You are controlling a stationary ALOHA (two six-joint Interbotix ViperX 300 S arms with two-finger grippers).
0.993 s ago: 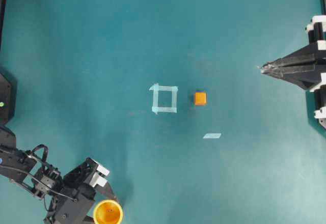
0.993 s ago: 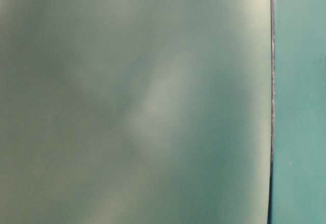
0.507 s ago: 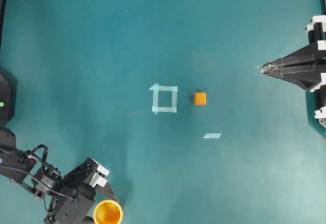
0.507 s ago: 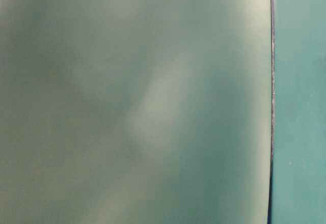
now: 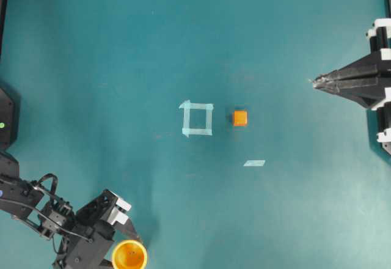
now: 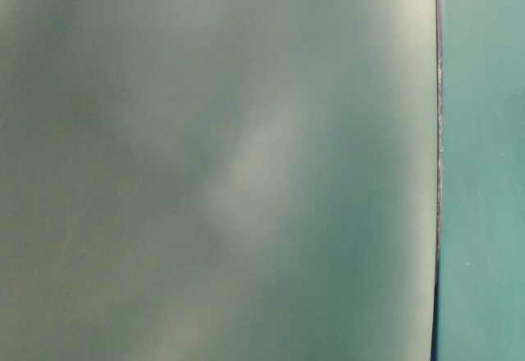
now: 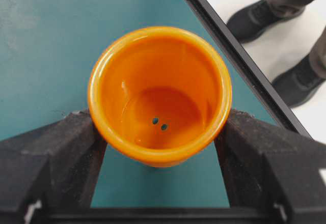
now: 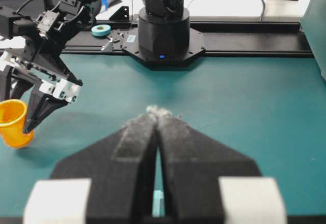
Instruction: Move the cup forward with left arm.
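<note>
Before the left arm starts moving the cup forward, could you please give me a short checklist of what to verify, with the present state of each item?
1. Cup sits between the left gripper's fingers: ok, one finger on each side, against its wall.
2. Cup upright above the table: ok, its opening faces up.
3. Cup empty: ok, only two small holes show in its bottom.
4. Path forward free: ok, the orange cube and tape square lie far off, mid-table.
5. Right gripper out of the way: ok, shut and parked at the table's far side.
6. Grip firm enough to carry: cannot tell.
</note>
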